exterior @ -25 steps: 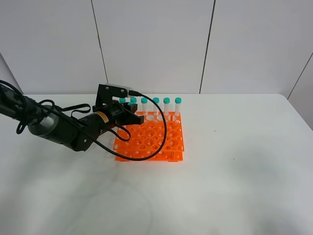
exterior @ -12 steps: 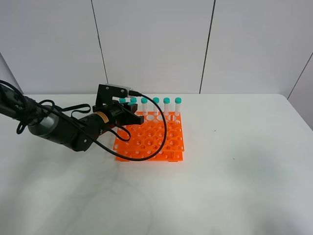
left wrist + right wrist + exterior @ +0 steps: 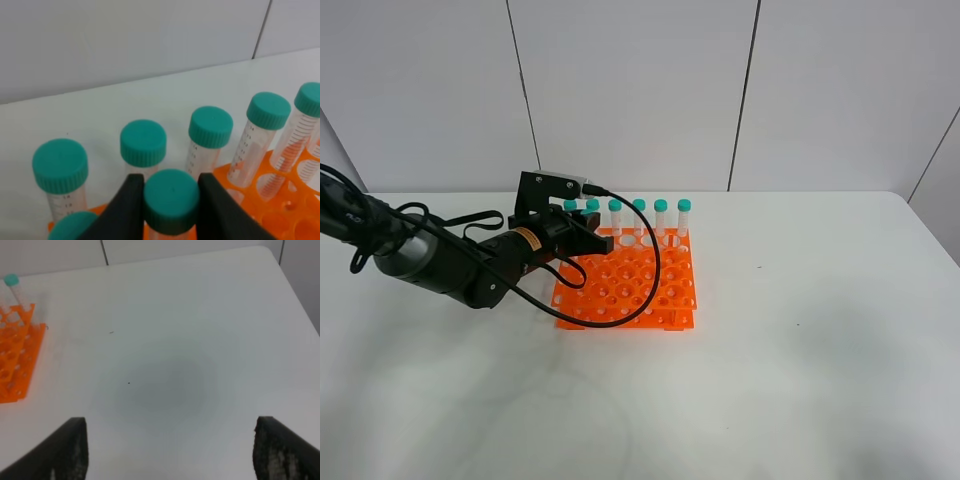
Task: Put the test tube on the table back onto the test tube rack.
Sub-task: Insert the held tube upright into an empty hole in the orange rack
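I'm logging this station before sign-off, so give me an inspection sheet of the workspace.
Surface: white table, a few tiny dark specks.
Job's things: orange test tube rack with a back row of teal-capped tubes; one test tube gripped at its cap above the rack.
Clutter: nothing seen.
Grippers: left pincer shut on the test tube; right pincer open over bare table.
Cables: black cable looping across the rack.
Surroundings: pale panelled wall.

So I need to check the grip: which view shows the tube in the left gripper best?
The left wrist view: the test tube sits with its teal cap between the left gripper fingers. The exterior high view hides it behind the arm; the right wrist view misses it.
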Robot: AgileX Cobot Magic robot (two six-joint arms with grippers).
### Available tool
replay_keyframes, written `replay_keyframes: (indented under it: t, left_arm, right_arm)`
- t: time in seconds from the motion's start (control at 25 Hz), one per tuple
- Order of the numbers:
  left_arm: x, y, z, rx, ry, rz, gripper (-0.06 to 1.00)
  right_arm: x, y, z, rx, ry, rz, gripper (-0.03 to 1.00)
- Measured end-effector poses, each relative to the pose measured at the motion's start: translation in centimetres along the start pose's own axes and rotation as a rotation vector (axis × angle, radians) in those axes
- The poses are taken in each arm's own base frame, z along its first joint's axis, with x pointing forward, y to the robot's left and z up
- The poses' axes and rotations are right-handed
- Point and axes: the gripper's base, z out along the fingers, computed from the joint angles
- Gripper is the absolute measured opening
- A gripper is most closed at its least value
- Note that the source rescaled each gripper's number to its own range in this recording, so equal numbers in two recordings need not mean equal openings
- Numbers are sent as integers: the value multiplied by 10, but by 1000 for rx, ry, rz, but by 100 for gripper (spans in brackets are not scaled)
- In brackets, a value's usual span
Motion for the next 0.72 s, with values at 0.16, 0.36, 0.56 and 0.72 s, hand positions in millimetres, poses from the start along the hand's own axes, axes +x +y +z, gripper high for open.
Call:
replay_keyframes:
  t: [0.16,0.36,0.56,0.72]
  left_arm:
    - [0,0,0,1,1,-1,0]
    - [0,0,0,3,1,-5,0]
    - [1,-5,0,19,2,4,0]
    - [1,-6,0,23,3,5,0]
  right_arm:
    - [0,0,0,0,0,0,100]
    - [0,0,0,0,0,0,100]
    - [0,0,0,0,0,0,100]
    - [0,0,0,0,0,0,100]
